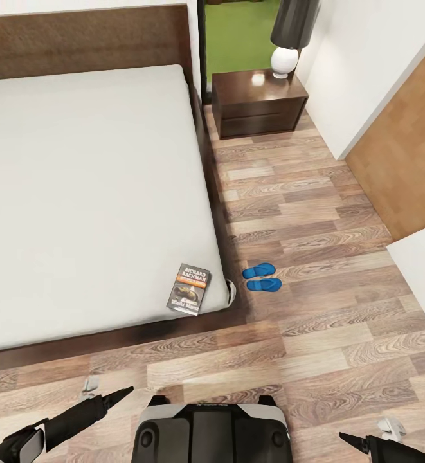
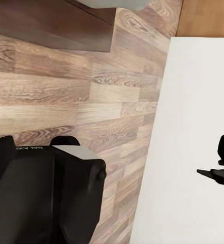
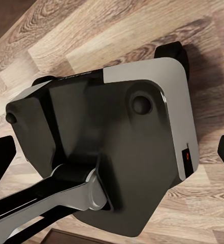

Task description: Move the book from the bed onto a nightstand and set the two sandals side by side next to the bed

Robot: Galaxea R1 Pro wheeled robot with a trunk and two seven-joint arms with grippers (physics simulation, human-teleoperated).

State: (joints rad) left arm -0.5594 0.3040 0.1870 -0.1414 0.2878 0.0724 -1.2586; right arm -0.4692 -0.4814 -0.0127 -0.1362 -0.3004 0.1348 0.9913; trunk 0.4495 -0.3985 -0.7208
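The book (image 1: pixel 189 289) lies flat on the white mattress of the bed (image 1: pixel 90 193), at its near right corner. Both blue sandals (image 1: pixel 262 278) lie side by side on the wood floor, just right of that corner. The dark nightstand (image 1: pixel 258 101) stands at the far right of the bed with a lamp (image 1: pixel 289 38) on it. My left gripper (image 1: pixel 119 395) hangs low at the bottom left, well short of the bed, open and empty. My right gripper (image 1: pixel 350 440) is at the bottom right, its fingers (image 3: pixel 0 160) spread wide over my own base.
My black and white base (image 1: pixel 209 431) sits on the floor just before the bed's dark foot frame (image 1: pixel 109 341). A light wooden door (image 1: pixel 405 161) and white walls close the right side. Plank floor runs between bed and wall up to the nightstand.
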